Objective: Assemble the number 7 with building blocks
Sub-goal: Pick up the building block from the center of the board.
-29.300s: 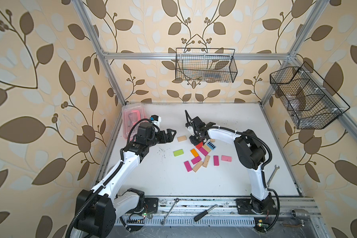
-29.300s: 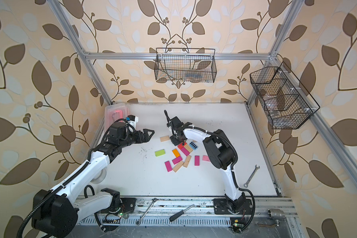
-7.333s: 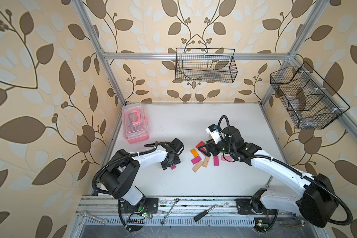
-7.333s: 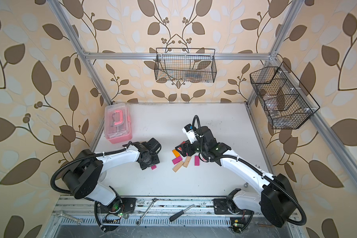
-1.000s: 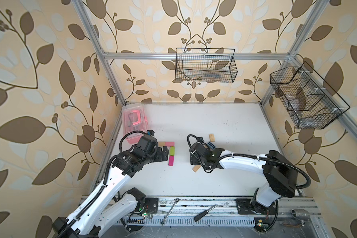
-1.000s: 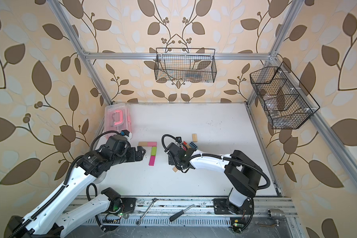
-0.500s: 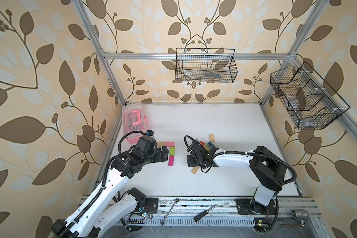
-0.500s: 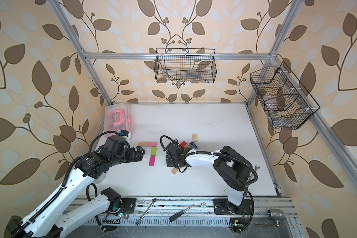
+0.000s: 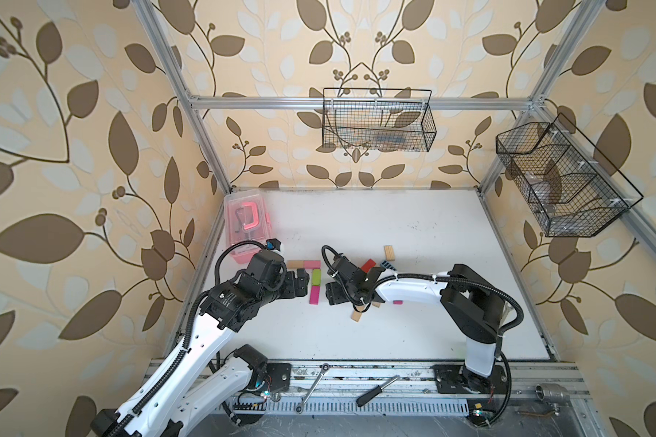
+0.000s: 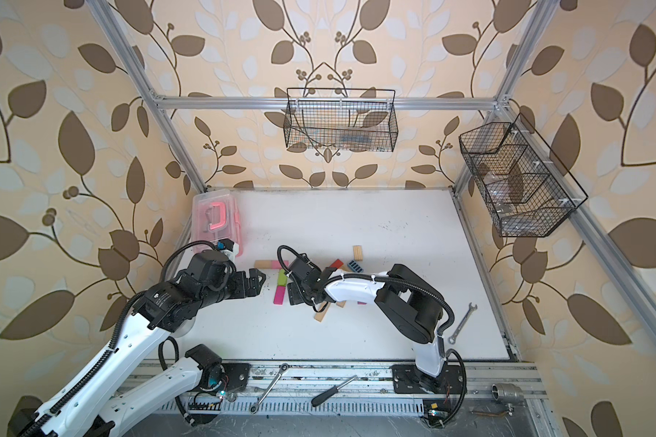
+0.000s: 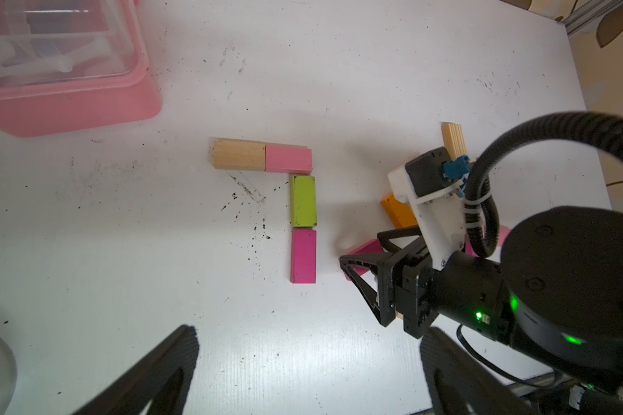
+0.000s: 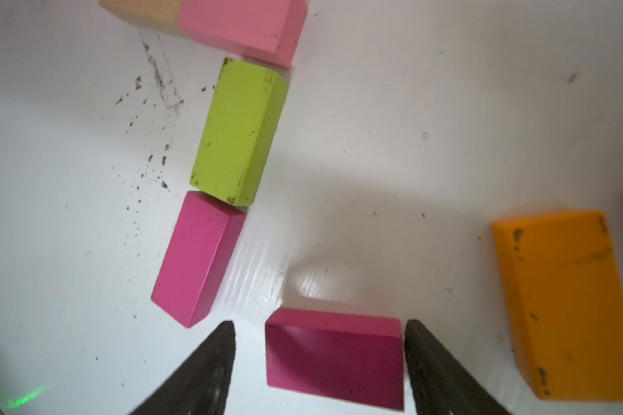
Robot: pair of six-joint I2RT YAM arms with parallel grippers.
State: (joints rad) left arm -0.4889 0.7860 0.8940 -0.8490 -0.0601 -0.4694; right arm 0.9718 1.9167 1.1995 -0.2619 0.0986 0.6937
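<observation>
Now my right pincer [image 12: 319,323] has slid closer to the lime block [image 12: 238,131].
It sits open around a dark magenta block [image 12: 333,359]; my left pincer [image 11: 308,332] is wide open.

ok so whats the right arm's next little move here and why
Probably shut the right pincer on the loose magenta block. It lies between the jaws with a gap showing on one side, so it isn't gripped yet. The 7's stem ends at the other magenta block, so this one likely goes below it.
</observation>
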